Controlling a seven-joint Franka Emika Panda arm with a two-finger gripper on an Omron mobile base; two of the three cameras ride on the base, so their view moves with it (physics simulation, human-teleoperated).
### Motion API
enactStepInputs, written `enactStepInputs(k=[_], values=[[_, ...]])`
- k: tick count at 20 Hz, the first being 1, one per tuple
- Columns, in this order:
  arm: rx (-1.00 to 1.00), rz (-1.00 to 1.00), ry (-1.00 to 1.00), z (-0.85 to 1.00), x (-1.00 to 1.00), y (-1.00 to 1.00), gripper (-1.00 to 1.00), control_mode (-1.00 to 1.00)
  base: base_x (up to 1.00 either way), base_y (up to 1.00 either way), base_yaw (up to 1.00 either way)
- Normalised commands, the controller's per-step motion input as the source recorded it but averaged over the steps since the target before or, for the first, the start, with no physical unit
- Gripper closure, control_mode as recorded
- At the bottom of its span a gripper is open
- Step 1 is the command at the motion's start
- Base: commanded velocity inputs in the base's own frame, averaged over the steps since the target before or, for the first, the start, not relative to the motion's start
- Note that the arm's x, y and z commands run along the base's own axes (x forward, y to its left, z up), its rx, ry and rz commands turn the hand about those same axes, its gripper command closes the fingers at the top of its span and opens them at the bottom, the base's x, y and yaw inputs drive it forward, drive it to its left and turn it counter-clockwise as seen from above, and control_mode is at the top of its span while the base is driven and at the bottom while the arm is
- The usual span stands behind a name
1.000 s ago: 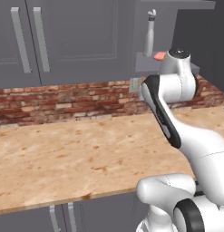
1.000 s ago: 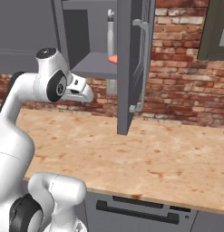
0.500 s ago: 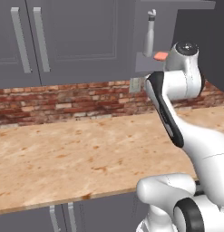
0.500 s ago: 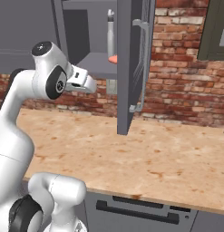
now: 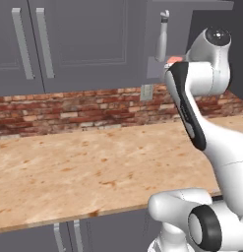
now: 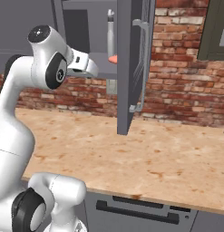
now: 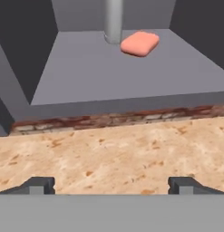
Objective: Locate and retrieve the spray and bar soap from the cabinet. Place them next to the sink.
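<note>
Nothing is retrieved yet: the spray [image 7: 113, 20] stands at twelve o'clock at the back of the cabinet [image 7: 131, 77] shelf, the bar soap [image 7: 139, 43] just beside it at one o'clock. The gripper [image 7: 111, 186], spread wide and empty, faces them from outside

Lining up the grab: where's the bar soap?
In the hand view the bar soap lies on the cabinet shelf, near the back, just right of the spray bottle's base.

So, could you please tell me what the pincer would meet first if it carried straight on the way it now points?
Probably the front edge of the cabinet shelf, which sits mid-frame ahead of the open pincer. The bar soap and spray stand further back; depth is unclear.
</note>
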Motion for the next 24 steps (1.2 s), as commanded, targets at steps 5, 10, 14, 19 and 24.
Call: enactStepInputs(k=[5,10,14,19,24], values=[[0.0,0.0,-0.16,0.32,0.31,-0.17,-1.0,-1.0,0.0,0.0,0.0],[0.02,0.0,-0.06,0.06,0.54,-0.01,-1.0,-1.0,0.0,0.0,0.0],[0.0,0.0,-0.01,0.21,0.48,-0.06,-1.0,-1.0,0.0,0.0,0.0],[-0.01,-0.01,0.0,0.36,0.37,-0.15,-1.0,-1.0,0.0,0.0,0.0],[-0.01,0.0,0.02,0.04,0.41,-0.09,-1.0,-1.0,0.0,0.0,0.0]])
